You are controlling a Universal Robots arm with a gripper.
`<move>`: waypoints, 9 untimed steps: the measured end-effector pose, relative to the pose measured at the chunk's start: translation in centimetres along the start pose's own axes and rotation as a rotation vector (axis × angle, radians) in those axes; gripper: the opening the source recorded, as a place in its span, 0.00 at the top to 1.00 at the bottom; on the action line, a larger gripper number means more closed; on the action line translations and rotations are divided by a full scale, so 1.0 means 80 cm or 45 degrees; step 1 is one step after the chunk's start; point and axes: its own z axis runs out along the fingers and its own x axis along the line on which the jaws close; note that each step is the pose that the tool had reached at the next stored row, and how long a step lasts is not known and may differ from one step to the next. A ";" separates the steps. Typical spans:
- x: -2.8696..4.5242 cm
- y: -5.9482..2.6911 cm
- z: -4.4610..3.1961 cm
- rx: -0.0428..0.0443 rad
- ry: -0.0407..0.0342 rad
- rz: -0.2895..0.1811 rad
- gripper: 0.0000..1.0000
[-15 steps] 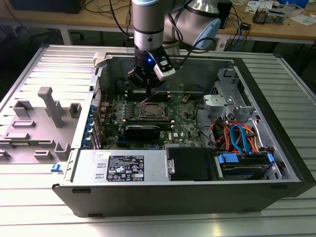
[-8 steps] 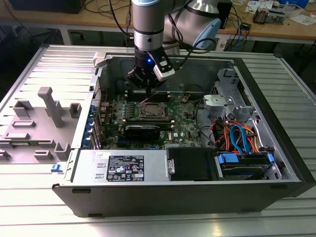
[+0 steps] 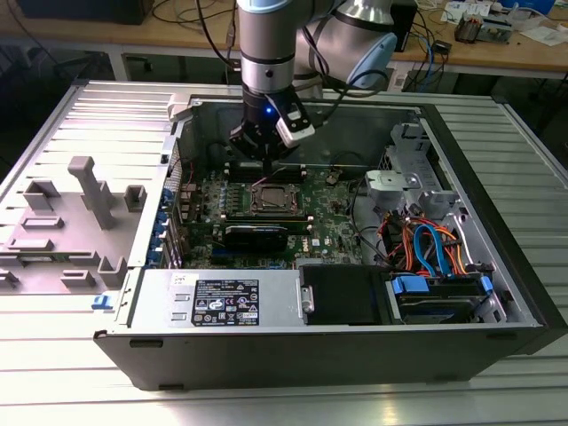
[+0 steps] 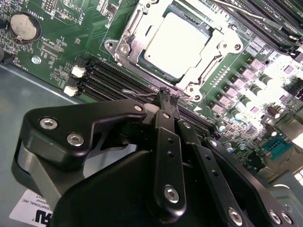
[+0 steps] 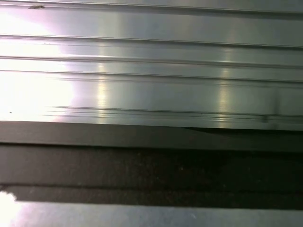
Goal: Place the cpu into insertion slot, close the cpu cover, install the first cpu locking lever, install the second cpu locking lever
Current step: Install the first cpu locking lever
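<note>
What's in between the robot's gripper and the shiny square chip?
In the second wrist view, just the silvery edge of the cpu cover lies between the gripper and the cpu. Long black memory slots pass by the gripper's tip.

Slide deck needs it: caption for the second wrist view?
Gripper poised beside the closed cover, cpu seated in its window.

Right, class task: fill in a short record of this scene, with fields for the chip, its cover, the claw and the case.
cpu: seated in the insertion slot, silvery top up
cpu cover: down, framing the chip
claw: shut, tips by the memory slots next to the socket
computer case: lying open on a ribbed metal table
</note>
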 end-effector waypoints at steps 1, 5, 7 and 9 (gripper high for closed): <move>-0.0010 0.000 0.0004 0.000 0.0001 0.000 0.89; -0.0055 0.000 0.0017 0.000 -0.0001 0.000 0.89; -0.0072 0.000 0.0023 0.000 0.0000 0.000 0.89; -0.0091 0.000 0.0029 0.000 0.0001 0.000 0.89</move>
